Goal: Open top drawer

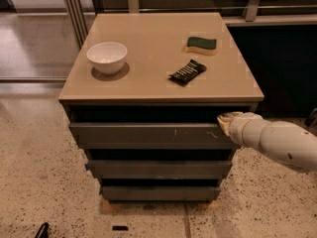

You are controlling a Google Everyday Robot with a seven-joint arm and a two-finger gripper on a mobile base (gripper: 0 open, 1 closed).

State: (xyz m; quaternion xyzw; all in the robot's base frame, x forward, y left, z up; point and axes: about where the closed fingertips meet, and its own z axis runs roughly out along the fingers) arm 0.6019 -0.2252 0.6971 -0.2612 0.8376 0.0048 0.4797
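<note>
One pale tan cabinet surface [153, 33] carried three loose things: one white round bowl [107, 57] near the left edge, one green and yellow rectangular sponge [201, 44] toward the back right, and one black ribbed snack packet [187, 72] lying at a slant just in front of the sponge. Below the surface sat three dark grey flat-fronted drawers. The top drawer [148, 133], the widest (pale scratches marked its front right of centre), stood directly under the surface with a dark gap above it, and two narrower grey drawers [158, 168] were stacked beneath it. One white robot arm [277, 143] reached in from the right, its cream-tipped pincer [223, 121] at the top drawer's right end, against the upper corner of the front. Whether the pincer was spread or pressed together could not be told.
</note>
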